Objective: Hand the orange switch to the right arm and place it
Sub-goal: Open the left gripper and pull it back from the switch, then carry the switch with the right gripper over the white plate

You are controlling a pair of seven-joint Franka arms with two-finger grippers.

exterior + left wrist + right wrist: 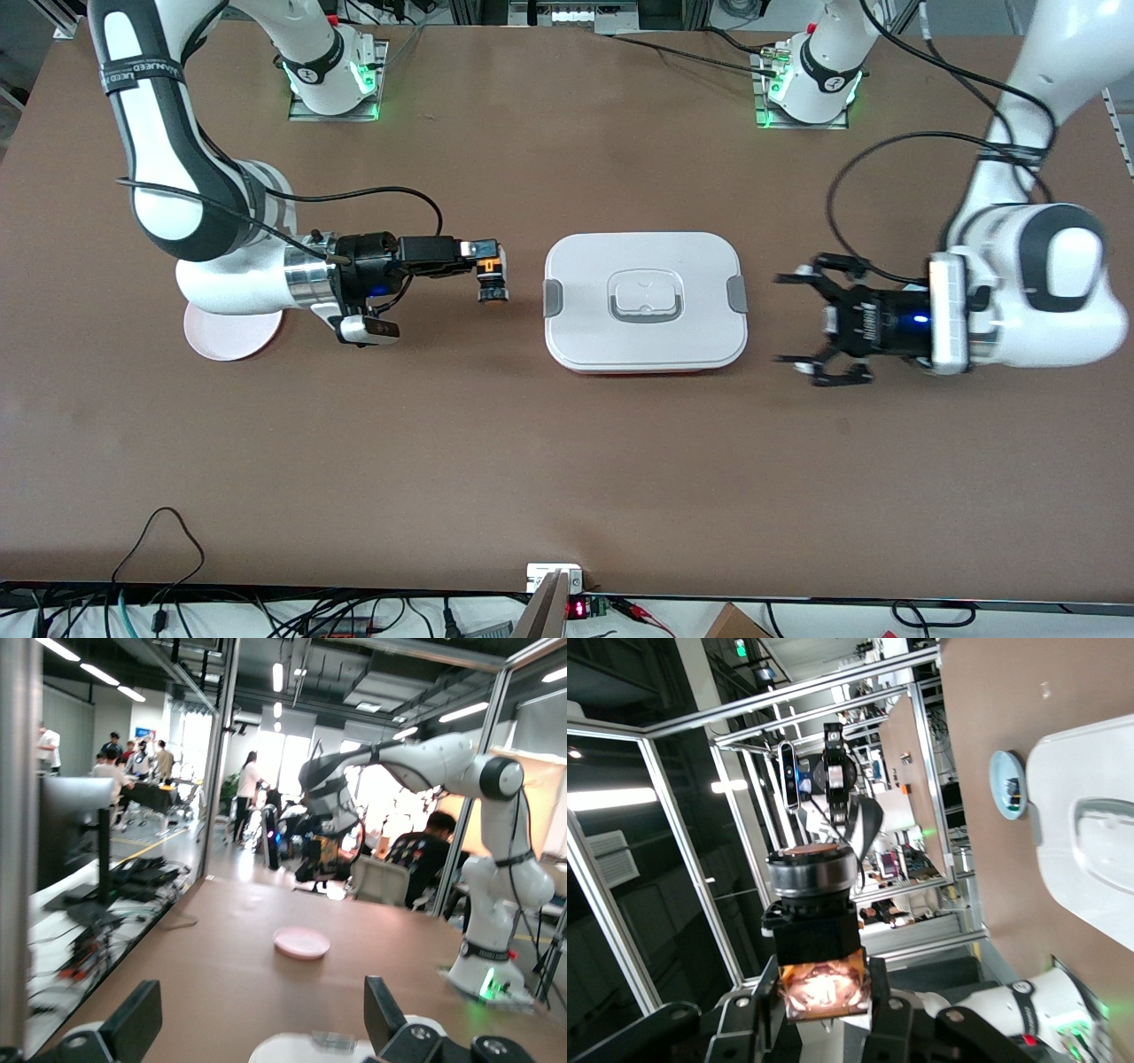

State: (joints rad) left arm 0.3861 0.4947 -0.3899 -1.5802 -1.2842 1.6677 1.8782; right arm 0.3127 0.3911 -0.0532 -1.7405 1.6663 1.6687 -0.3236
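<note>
My right gripper (490, 267) is clamped on the orange switch (492, 276), holding it level above the bare table beside the white lidded container (645, 301), at the end toward my right arm (168, 177). The pink plate (232, 335) lies under that arm's wrist. My left gripper (802, 321) hangs with its fingers spread wide and nothing between them, just off the container's left-arm end.

Looks like a robotics lab: two arms are sitting bolted to a brown table (567, 461), aluminium framing (921, 771) is running around the cell, cables are trailing off the table edge, and people (115, 766) are working at desks under strip lights nearby
</note>
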